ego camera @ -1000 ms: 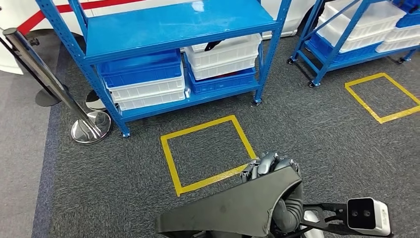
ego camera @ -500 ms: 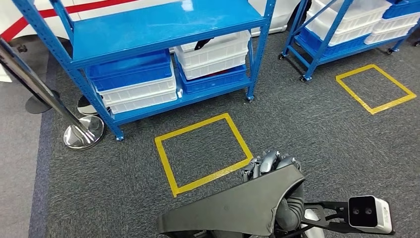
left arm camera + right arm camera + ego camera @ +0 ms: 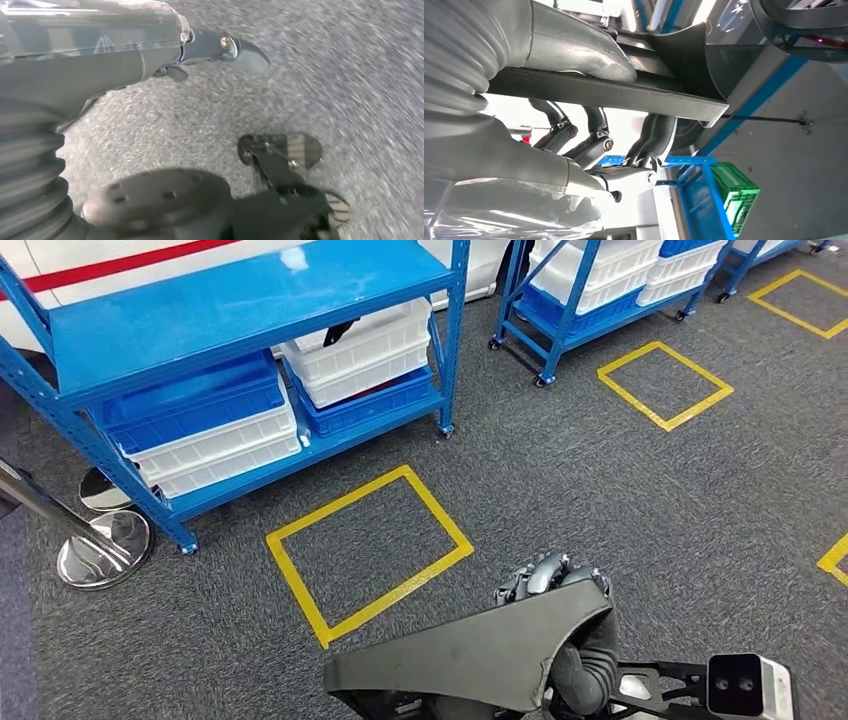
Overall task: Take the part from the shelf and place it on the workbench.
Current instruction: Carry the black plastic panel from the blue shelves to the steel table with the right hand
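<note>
Your right hand (image 3: 548,576) grips the dark, flat, curved metal part (image 3: 470,655); your left hand (image 3: 215,47) holds nothing, fingers apart.

The right hand (image 3: 552,578) sits low and near in the head view, right of centre, its fingers (image 3: 543,571) curled over the far edge of the dark flat part (image 3: 480,655) it grips; in the right wrist view the thumb (image 3: 579,47) lies along one face of the part and the darker fingers (image 3: 596,132) wrap the other face; the left hand (image 3: 150,50) hangs over the floor, its one visible finger (image 3: 235,47) extended, holding nothing
</note>
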Controlling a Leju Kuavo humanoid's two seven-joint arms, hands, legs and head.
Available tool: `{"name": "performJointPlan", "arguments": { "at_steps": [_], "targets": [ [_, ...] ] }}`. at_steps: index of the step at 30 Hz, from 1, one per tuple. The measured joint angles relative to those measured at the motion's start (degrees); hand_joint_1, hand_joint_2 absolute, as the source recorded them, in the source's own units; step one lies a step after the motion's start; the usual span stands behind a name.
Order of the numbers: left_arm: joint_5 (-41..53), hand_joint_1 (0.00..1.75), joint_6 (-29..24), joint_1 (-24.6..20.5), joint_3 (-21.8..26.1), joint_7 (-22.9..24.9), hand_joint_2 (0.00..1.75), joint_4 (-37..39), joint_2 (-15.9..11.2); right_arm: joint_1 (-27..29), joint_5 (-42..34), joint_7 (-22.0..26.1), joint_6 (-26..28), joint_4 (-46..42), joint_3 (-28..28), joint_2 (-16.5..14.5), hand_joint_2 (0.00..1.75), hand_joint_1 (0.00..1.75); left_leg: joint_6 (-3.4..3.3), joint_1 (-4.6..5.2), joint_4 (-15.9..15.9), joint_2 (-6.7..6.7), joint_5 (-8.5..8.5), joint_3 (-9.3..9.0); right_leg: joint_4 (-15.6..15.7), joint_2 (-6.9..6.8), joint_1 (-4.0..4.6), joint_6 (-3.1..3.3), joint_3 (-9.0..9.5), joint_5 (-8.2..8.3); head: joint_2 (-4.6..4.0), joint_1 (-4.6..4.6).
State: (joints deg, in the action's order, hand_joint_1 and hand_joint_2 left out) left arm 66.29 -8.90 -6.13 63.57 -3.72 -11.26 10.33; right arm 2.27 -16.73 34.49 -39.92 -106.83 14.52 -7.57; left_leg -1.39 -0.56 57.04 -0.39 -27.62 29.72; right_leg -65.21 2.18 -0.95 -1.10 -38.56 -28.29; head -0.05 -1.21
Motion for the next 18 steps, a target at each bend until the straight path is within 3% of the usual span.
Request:
{"name": "performJointPlan", "arguments": {
  "at_steps": [2, 3, 4, 6, 8, 10, 12, 14, 16, 18],
  "targets": [
    [-0.7, 0.0, 0.0, 0.1, 0.0, -0.7, 1.75, 0.0, 0.4, -0.1, 0.0, -0.1, -0.1, 0.2, 0.0, 0.1, 1.75, 1.75, -0.29, 0.38, 0.0, 1.45, 0.16, 0.39, -7.3, -1.42, 0.06, -0.21, -3.14, -3.64, 0.01, 0.05],
    [-1.0, 0.0, 0.0, 0.2, 0.0, -1.1, 1.75, 0.0, 0.7, -0.1, -0.1, -0.1, -0.1, 0.3, 0.0, 0.2, 1.75, 1.75, -0.32, 0.53, 0.0, 2.22, 0.18, 0.54, -9.4, -1.62, 0.06, -0.27, -3.91, -4.27, 0.01, 0.05],
    [-1.3, 0.0, 0.0, 0.2, 0.1, -1.5, 1.75, 0.0, 0.8, -0.1, -0.3, -0.1, -0.2, 0.5, 0.0, 0.3, 1.75, 1.75, -0.33, 0.65, 0.1, 2.95, 0.19, 0.63, -9.4, -1.8, 0.06, -0.24, -3.6, -3.85, 0.01, 0.05],
    [-1.7, 0.0, 0.0, 0.1, 0.1, -2.2, 1.75, 0.0, 1.3, -0.4, -0.7, -0.1, -0.3, 1.1, 0.0, 0.5, 1.75, 1.75, -0.27, 0.84, 0.1, 4.26, 0.14, 0.6, -3.3, -2.96, 0.17, 0.08, 0.31, -0.74, 0.01, 0.06],
    [-1.6, 0.0, -0.1, 0.0, 0.2, -2.3, 1.75, 0.0, 1.6, -0.8, -1.1, 0.5, -0.2, 1.7, 0.0, 0.6, 1.75, 1.75, 0.06, 1.19, 0.2, 5.24, -0.02, 0.53, 4.0, -5.26, 0.69, 0.73, 4.38, 1.26, 0.01, 0.04],
    [-1.2, 0.0, -0.2, 0.0, 0.2, -1.8, 1.75, 0.0, 1.7, -0.9, -1.2, 1.5, 0.2, 2.3, -0.1, 0.7, 1.75, 1.75, 0.52, 1.44, 0.3, 6.2, -0.15, 0.53, 6.3, -5.97, 1.22, 1.37, 5.27, 1.32, 0.01, 0.01],
    [-0.8, 0.0, -0.3, -0.1, 0.2, -1.1, 1.75, 0.0, 1.7, -0.6, -1.0, 2.2, 0.8, 2.7, -0.1, 0.9, 1.75, 1.75, 1.06, 1.37, 0.5, 6.82, -0.42, 0.51, 6.6, -4.75, 1.15, 2.01, 5.05, 1.66, 0.01, 0.01],
    [-0.7, 0.0, -0.4, -0.1, 0.1, -0.5, 1.75, 0.0, 1.6, -0.4, -0.8, 2.4, 1.3, 2.9, -0.2, 1.0, 1.75, 1.75, 1.67, 1.14, 2.9, 4.73, -2.34, 1.43, 7.0, -3.66, 0.83, 2.69, 5.01, 2.08, 0.01, 0.0],
    [-0.7, 0.0, -0.6, 0.0, 0.1, 0.0, 1.75, 0.0, 1.4, -0.2, -0.7, 2.7, 1.8, 3.0, -0.2, 1.1, 1.75, 1.75, 2.08, 0.83, 9.7, 1.82, -6.12, 4.36, 7.1, -2.51, 0.69, 3.13, 4.86, 2.35, 0.0, -0.04],
    [-0.7, 0.0, -0.8, 0.2, 0.2, 0.3, 1.75, 0.0, 1.1, 0.1, -0.8, 2.8, 1.9, 3.2, -0.2, 1.2, 1.75, 1.75, 2.26, 0.64, 16.3, 0.98, -8.41, 7.42, 6.9, -1.1, 0.71, 3.26, 4.62, 2.46, 0.0, -0.06]
  ]
}}
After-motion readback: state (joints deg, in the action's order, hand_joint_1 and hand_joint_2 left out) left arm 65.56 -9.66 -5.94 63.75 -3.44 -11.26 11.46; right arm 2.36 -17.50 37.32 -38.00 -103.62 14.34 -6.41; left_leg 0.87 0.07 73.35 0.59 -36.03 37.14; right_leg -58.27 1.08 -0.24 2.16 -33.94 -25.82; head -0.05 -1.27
